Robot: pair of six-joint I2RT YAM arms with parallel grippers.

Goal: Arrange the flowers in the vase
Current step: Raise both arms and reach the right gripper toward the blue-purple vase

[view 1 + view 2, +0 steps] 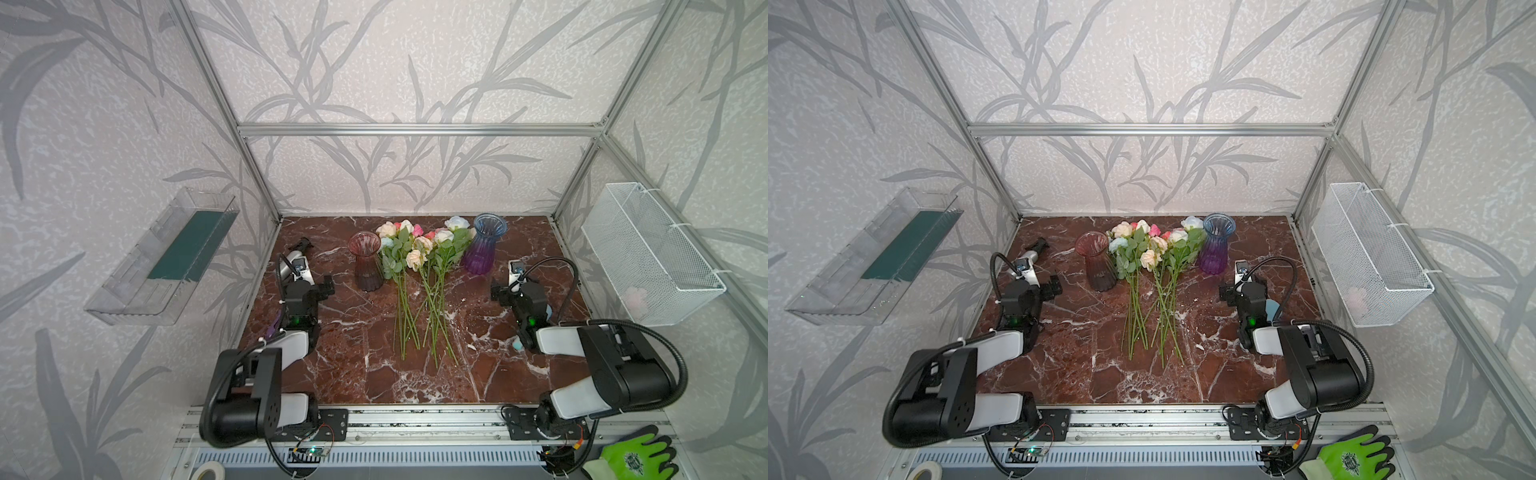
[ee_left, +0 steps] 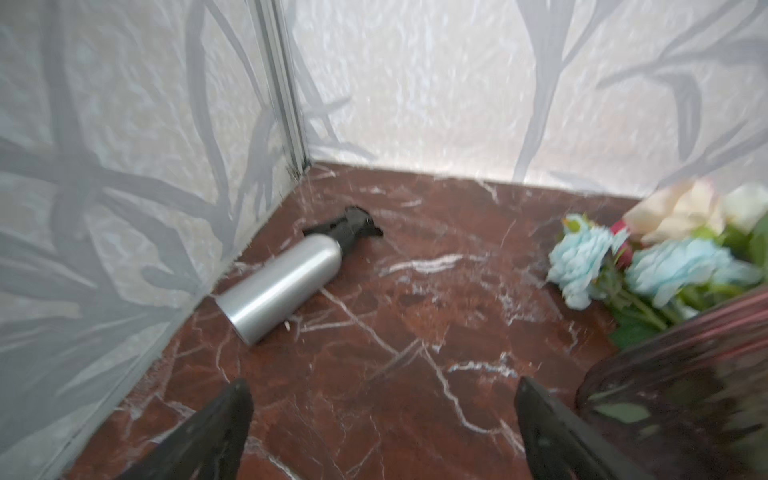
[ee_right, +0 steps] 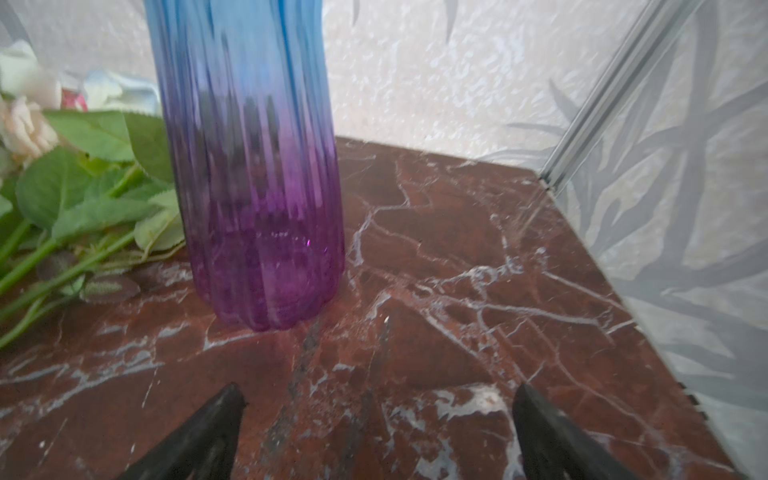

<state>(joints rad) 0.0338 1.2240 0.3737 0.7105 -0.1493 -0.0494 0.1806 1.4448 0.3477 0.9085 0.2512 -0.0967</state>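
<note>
Looking across the marbled tabletop, you had the flowers lying flat in two loose bundles at its middle, heads toward the back wall and stems running toward the arm bases. They lay between the dark red vase and the blue-purple vase, both upright, neither holding a stem. Your left end effector and right end effector were spread wide and held nothing, each near its own vase with the stems lying inward of it. The right one looked slightly nearer, so crossing the stems' long axis from that side seemed shorter
</note>
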